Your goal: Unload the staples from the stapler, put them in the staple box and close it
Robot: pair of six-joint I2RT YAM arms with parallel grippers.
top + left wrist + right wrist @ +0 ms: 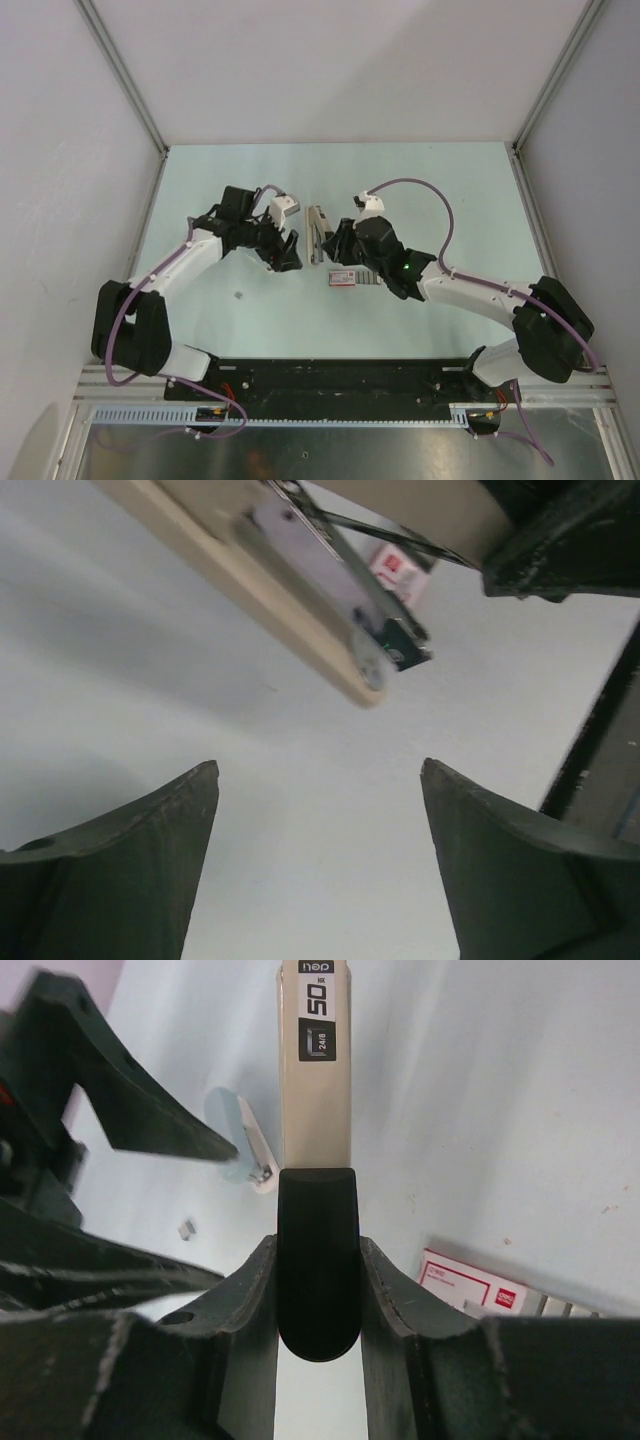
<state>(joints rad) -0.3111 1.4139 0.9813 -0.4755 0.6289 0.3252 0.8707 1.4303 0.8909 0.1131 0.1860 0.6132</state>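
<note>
The beige stapler (318, 235) stands between my two grippers, hinged open. In the left wrist view its beige base (250, 580) and metal magazine (335, 575) cross the top of the frame; I cannot tell whether staples are in the magazine. My right gripper (317, 1260) is shut on the stapler's black front end, with the beige top arm (315, 1080) pointing away. It also shows in the top view (338, 245). My left gripper (320, 770) is open and empty, just left of the stapler (285, 255). One tiny grey piece (186, 1228), perhaps a staple, lies on the table.
A small red-and-white flat box (345, 278) lies just in front of the stapler, under my right gripper; it also shows in the right wrist view (470, 1285) and the left wrist view (400, 570). White walls enclose the pale green table (400, 180).
</note>
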